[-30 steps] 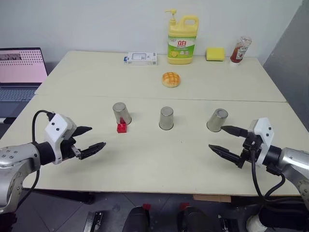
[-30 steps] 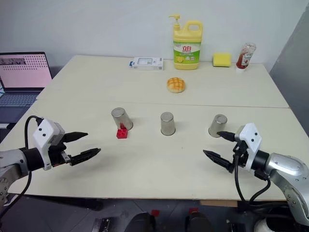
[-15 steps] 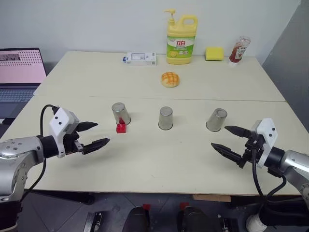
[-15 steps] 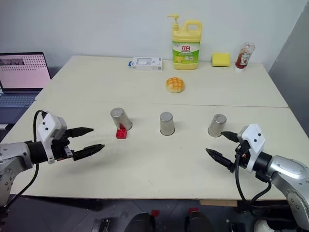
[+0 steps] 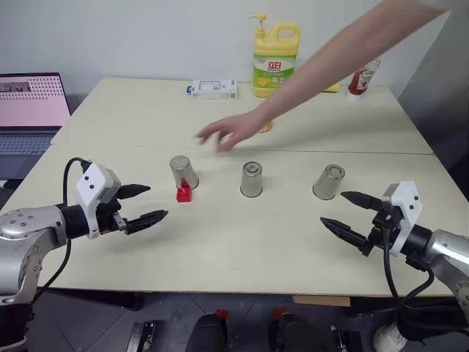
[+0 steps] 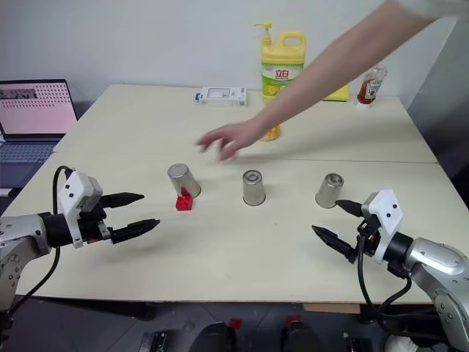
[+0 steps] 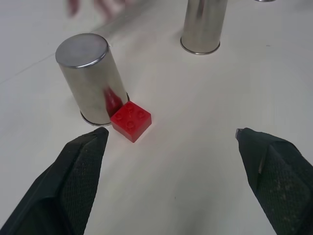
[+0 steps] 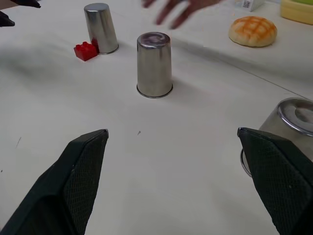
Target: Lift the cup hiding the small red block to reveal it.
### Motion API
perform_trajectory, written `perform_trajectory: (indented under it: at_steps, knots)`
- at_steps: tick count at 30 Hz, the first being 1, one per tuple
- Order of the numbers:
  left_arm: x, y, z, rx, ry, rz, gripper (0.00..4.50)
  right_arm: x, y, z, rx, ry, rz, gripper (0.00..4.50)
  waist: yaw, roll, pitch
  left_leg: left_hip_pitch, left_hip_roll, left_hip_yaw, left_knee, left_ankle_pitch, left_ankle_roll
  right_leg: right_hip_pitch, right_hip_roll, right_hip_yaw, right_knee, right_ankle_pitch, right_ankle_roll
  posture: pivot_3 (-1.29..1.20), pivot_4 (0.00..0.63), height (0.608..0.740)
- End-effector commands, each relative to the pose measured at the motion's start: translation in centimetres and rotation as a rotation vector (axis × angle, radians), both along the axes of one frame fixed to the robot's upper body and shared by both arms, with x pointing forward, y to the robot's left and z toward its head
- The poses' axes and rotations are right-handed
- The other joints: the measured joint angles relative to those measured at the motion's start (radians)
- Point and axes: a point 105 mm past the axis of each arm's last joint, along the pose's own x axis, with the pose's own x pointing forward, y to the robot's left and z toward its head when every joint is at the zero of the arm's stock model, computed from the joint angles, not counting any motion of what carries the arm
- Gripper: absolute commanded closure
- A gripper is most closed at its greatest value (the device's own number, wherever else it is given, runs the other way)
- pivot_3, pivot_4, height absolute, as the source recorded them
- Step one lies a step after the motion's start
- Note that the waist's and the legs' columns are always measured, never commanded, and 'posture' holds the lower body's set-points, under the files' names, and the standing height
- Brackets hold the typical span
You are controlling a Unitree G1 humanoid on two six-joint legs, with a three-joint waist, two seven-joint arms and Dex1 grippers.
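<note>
Three silvery cups stand upside down in a row: left (image 5: 182, 171), middle (image 5: 251, 179) and right (image 5: 329, 181). The small red block (image 5: 184, 193) sits uncovered on the table, touching the front of the left cup; no cup hides it. My left gripper (image 5: 156, 202) hovers open, a little left of and nearer than the block, pointing at it. In the left wrist view the block (image 7: 130, 120) and the left cup (image 7: 90, 78) lie just ahead of the open fingers. My right gripper (image 5: 333, 207) is open and empty, just in front of the right cup.
A person's arm reaches in from the upper right, with the hand (image 5: 227, 132) above the table behind the left cup. At the back stand a yellow soap bottle (image 5: 275, 59), a ketchup bottle (image 5: 364, 75) and a white box (image 5: 213, 89). A laptop (image 5: 29, 110) sits at far left, and a bun (image 8: 253, 31) lies behind the cups.
A person's arm has come in from the upper right, and its hand is now over the table near the left cup. Both grippers stay open and in place.
</note>
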Motion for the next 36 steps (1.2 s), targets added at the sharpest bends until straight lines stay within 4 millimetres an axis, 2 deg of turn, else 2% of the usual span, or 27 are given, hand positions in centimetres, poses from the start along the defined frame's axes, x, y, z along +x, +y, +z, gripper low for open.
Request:
perform_trajectory:
  at_steps: [1, 27, 36]
  knots:
    - [-0.1, 0.1, 1.0, 0.012, -0.050, 0.002, 0.05, 0.1, -0.1, 0.8, -0.020, -0.045, 0.011, 0.00, 0.000, 0.000, 0.000, 0.000, 0.000, 0.000, 0.000, 0.000, 0.000, 0.000, 0.000, 0.000, 0.000, 0.000, 0.000, 0.00, 0.150, 0.740]
    - [0.5, -0.1, 0.7, 0.008, -0.058, -0.011, 0.05, -0.1, -0.1, 0.8, -0.026, -0.044, 0.014, 0.00, 0.000, 0.000, 0.000, 0.000, 0.000, 0.000, 0.000, 0.000, 0.000, 0.000, 0.000, 0.000, 0.000, 0.000, 0.000, 0.00, 0.150, 0.740]
    - [0.7, -1.3, 0.6, -0.016, -0.058, -0.045, 0.05, 0.1, 0.2, 0.9, -0.022, -0.051, 0.012, 0.00, 0.000, 0.000, 0.000, 0.000, 0.000, 0.000, 0.000, 0.000, 0.000, 0.000, 0.000, 0.000, 0.000, 0.000, 0.000, 0.00, 0.150, 0.740]
